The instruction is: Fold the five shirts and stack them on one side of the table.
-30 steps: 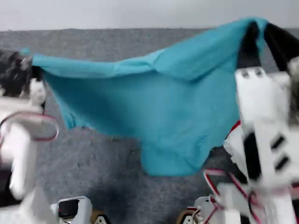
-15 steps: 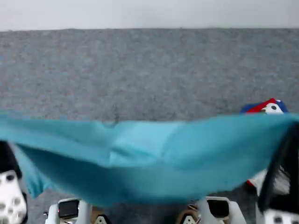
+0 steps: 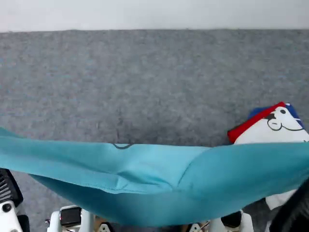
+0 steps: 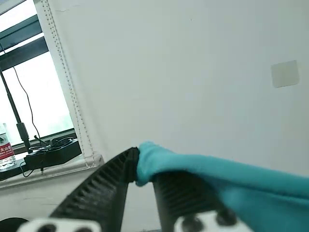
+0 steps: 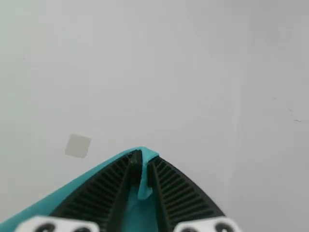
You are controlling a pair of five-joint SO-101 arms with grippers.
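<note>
Each tool is clamped on an edge of the teal shirt (image 3: 154, 179). The left tool (image 4: 144, 166) pinches a small bunched tip of cloth between its narrow ribbed fingers. The right tool (image 5: 143, 162) is closed just as tightly on a thin fold that pokes out past its tips. Both wrist views face the wall, so the tools appear raised and tilted upward.

The shirt hangs between the two tools as one long band, sagging in the middle, above the near edge of the grey surface (image 3: 145, 82). Holding it at two far-apart points likely serves to spread the cloth flat and free of creases. It could then be laid down evenly for folding.

Below the span, toward the right tool's side, a stack of folded white, red and blue shirts lies on the surface. It is partly covered by the hanging cloth.

Count: two tools, each gripping the one teal shirt, and what looks like a stack of folded shirts, so more than two shirts in sight.
</note>
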